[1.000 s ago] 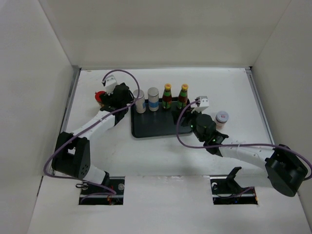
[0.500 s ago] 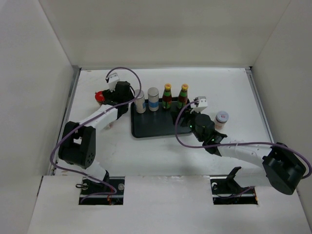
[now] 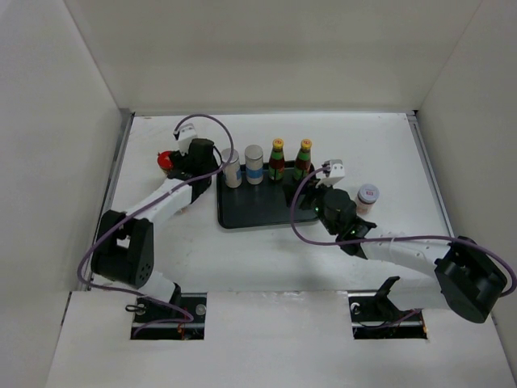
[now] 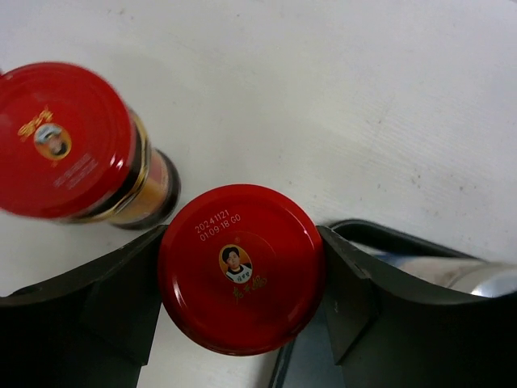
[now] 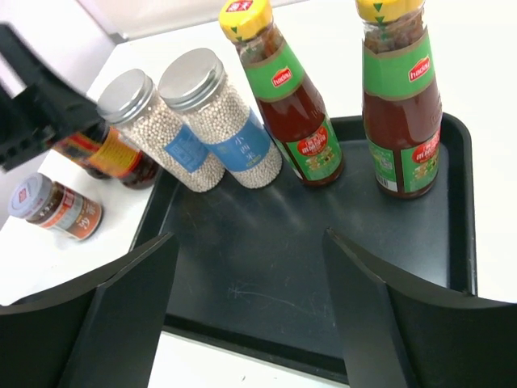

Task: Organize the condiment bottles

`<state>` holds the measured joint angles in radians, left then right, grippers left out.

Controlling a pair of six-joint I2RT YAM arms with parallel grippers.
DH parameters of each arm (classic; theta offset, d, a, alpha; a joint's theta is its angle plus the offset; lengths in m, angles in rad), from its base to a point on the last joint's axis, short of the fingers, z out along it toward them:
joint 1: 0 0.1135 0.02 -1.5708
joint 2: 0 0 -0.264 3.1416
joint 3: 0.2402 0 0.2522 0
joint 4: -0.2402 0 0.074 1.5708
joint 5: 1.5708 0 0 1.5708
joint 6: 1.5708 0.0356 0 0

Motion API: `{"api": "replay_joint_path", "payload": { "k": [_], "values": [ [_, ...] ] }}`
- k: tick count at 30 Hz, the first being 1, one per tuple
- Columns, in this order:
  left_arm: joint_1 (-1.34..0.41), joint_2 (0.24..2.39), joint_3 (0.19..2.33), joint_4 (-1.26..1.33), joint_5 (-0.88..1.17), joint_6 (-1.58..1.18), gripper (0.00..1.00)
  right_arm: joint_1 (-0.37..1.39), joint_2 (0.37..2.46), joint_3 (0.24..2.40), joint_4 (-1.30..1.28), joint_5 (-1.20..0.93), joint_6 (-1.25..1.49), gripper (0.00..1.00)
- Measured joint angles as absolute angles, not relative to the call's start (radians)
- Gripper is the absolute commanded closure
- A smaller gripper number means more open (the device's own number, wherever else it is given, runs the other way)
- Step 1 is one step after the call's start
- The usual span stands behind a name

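Observation:
My left gripper (image 4: 242, 271) is shut on a red-lidded amber jar (image 4: 241, 267) just left of the black tray (image 3: 258, 212). In the top view the gripper (image 3: 194, 162) hides that jar. The second red-lidded jar (image 4: 65, 137) stands free beside it (image 3: 166, 159). Two grey-topped jars (image 5: 153, 133) (image 5: 222, 121) and two yellow-capped green bottles (image 5: 287, 97) (image 5: 400, 89) stand in a row along the tray's back. My right gripper (image 5: 250, 315) is open and empty over the tray's near right part (image 3: 313, 198). One white-lidded jar (image 3: 367, 196) stands right of the tray. Another (image 5: 52, 208) stands left of it.
The tray's front half (image 5: 307, 259) is bare black surface. White walls enclose the table on the left, back and right. The left arm reaches across the table's left side (image 3: 157, 202). The right arm lies along the near right (image 3: 404, 250).
My left gripper has shifted slightly toward the back beside the tray. My right gripper has stayed about where it was over the tray. The bottles on the tray have not moved.

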<state>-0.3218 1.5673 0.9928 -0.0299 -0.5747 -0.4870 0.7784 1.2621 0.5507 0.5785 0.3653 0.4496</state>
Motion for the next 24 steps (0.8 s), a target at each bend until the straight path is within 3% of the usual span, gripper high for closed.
{"api": "replay_joint_path", "payload": {
  "k": [12, 24],
  "values": [
    [-0.475, 1.174, 0.946, -0.158, -0.674, -0.44, 0.61, 0.778, 1.258, 0.539, 0.592, 0.365, 0.45, 0.15],
    [-0.715, 1.17, 0.929, -0.28, -0.698, -0.471, 0.61, 0.727, 1.221, 0.506, 0.614, 0.365, 0.472, 0.13]
  ]
}}
